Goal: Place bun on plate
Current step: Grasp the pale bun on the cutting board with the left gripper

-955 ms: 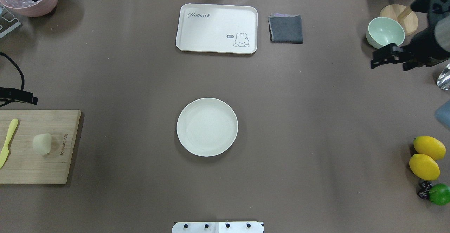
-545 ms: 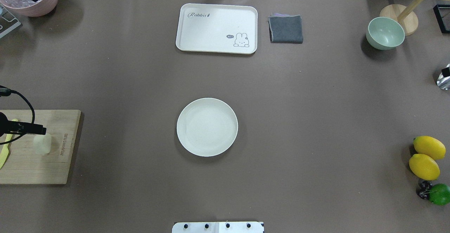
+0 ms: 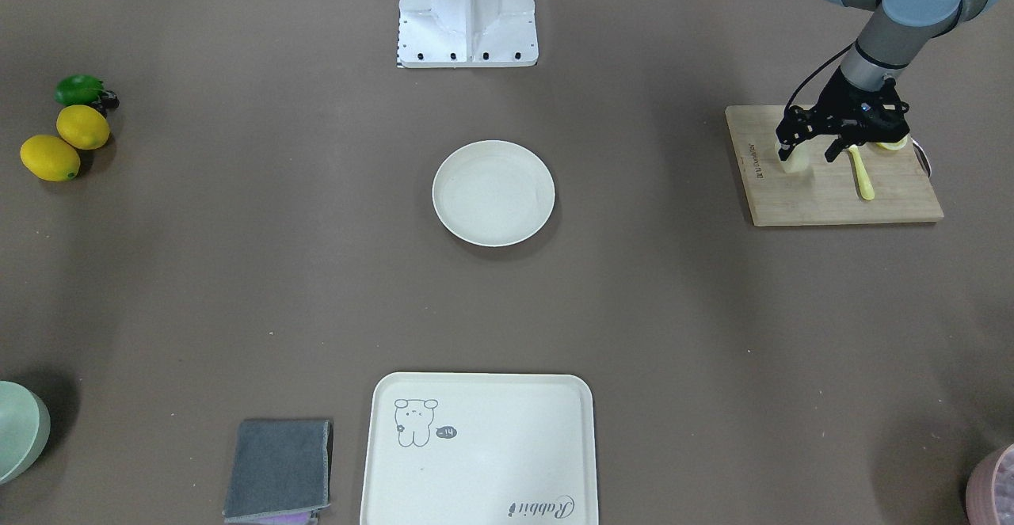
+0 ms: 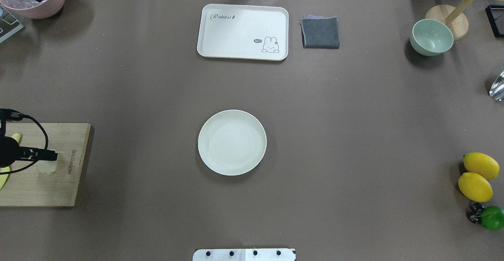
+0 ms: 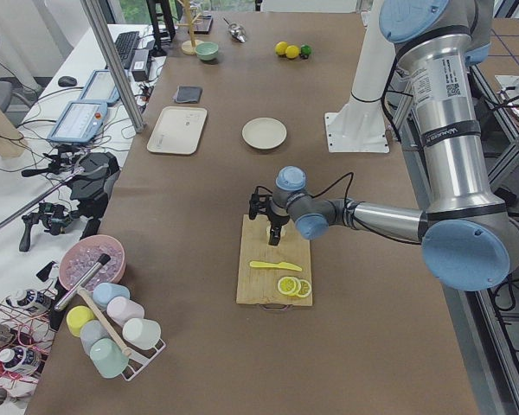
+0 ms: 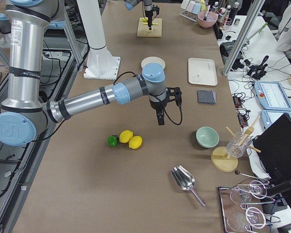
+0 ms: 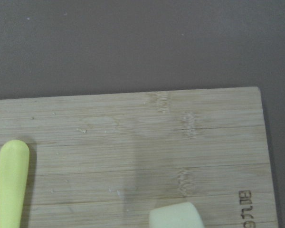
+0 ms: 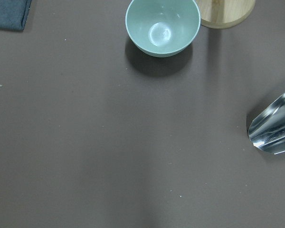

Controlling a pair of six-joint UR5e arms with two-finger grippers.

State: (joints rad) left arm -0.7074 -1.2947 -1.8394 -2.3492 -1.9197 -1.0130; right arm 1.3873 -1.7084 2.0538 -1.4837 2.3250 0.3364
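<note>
The bun [image 3: 795,163] is a pale cream lump on the wooden cutting board [image 3: 832,200], near its end toward the table's middle. My left gripper [image 3: 806,153] hangs just over it, open, with its fingers apart on either side of the bun. In the overhead view a black finger [image 4: 44,155] covers the top of the bun [image 4: 48,167]. The left wrist view shows only the bun's upper edge [image 7: 175,216] at the bottom. The round cream plate [image 4: 232,142] lies bare mid-table. My right gripper [image 6: 160,115] shows only in the exterior right view; it is open.
A yellow knife [image 3: 860,175] and lemon slices [image 5: 290,286] lie on the board beside the bun. A cream tray [image 4: 243,32], grey cloth [image 4: 320,32] and green bowl [image 4: 431,37] sit at the far side. Two lemons [image 4: 477,176] and a lime [image 4: 492,217] lie right.
My left arm has come in over the cutting board and settled above the bun. My right arm has drawn back out of the overhead view.
</note>
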